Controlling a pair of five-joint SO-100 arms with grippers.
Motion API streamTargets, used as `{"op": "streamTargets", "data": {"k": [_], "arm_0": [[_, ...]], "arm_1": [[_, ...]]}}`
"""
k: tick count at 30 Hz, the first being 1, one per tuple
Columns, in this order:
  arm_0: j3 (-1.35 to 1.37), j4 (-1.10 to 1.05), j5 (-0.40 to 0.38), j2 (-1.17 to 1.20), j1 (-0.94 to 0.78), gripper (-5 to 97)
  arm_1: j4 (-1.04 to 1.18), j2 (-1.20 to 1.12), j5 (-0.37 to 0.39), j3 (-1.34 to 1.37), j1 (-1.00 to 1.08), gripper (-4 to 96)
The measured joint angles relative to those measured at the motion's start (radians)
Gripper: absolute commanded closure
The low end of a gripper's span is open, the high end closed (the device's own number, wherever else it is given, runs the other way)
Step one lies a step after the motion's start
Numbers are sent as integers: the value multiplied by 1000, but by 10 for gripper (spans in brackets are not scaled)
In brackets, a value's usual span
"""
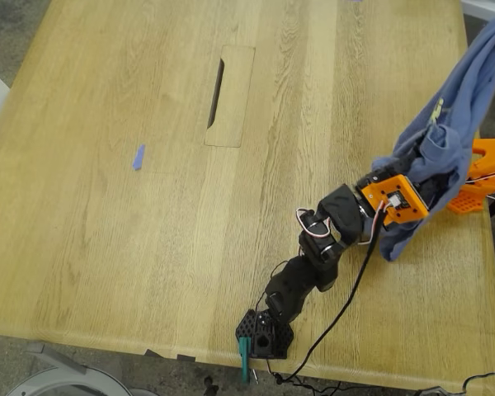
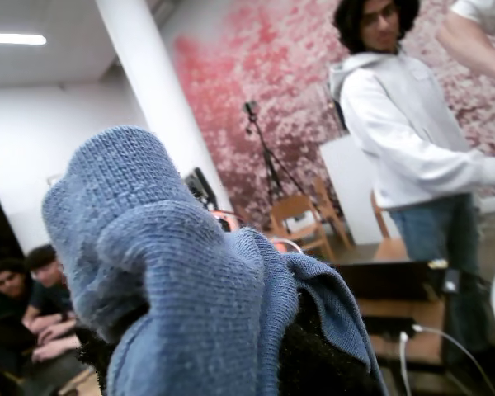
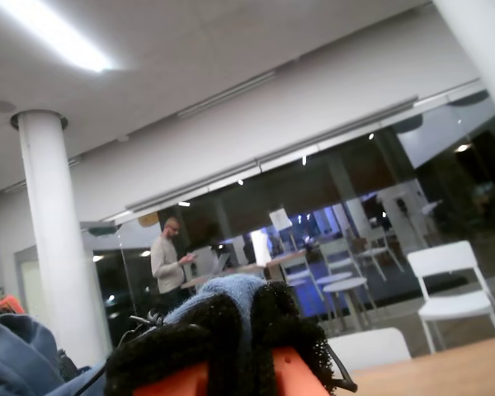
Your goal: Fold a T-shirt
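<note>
Hanging bunched at the right edge of the exterior view, the T-shirt (image 1: 450, 140) is lifted off the table (image 1: 107, 206). In our first wrist view, my first gripper (image 2: 231, 346) is clenched on blue fabric. In our second wrist view, my second gripper (image 3: 252, 338) pinches cloth too.

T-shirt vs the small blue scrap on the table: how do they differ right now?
The T-shirt is large, bunched and lifted off the wooden table, hanging at the exterior view's right; the blue scrap is tiny and lies flat toward that view's left. An arm holds the T-shirt; nothing touches the scrap. Both are blue.
</note>
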Motion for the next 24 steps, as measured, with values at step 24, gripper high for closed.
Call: {"op": "streamTargets", "data": {"k": [24], "arm_0": [[0,526,-164,69,-124,921]], "arm_1": [[98,178,-2,330,-120,914]]}}
